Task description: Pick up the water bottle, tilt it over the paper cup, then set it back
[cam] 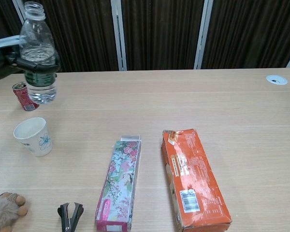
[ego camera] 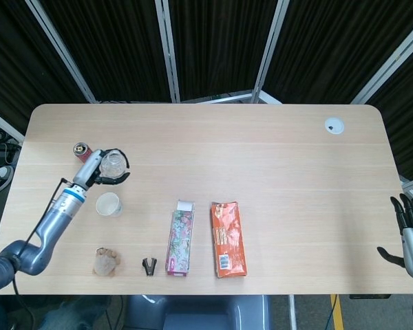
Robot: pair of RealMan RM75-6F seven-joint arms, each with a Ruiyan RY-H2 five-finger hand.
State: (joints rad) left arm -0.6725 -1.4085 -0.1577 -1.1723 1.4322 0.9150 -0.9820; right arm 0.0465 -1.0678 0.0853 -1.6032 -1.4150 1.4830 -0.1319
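Above table | left robot hand (ego camera: 96,173) grips upright water bottle (cam: 37,55) | right robot hand (ego camera: 412,230) spread

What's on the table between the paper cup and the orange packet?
The flowery box lies between the paper cup and the orange packet, lengthwise, beside the packet without touching. The rest of that stretch is bare table. Both views show it.

A white paper cup (ego camera: 109,204) stands open on the pale wooden table (ego camera: 261,151). Just beyond the cup, the left hand (ego camera: 96,169) grips a clear plastic water bottle (ego camera: 112,163), its open mouth facing up. A red drink can (ego camera: 80,149) lies farther beyond the cup. The right hand (ego camera: 411,234) hangs well to the cup's right, fingers spread, off the table's edge.
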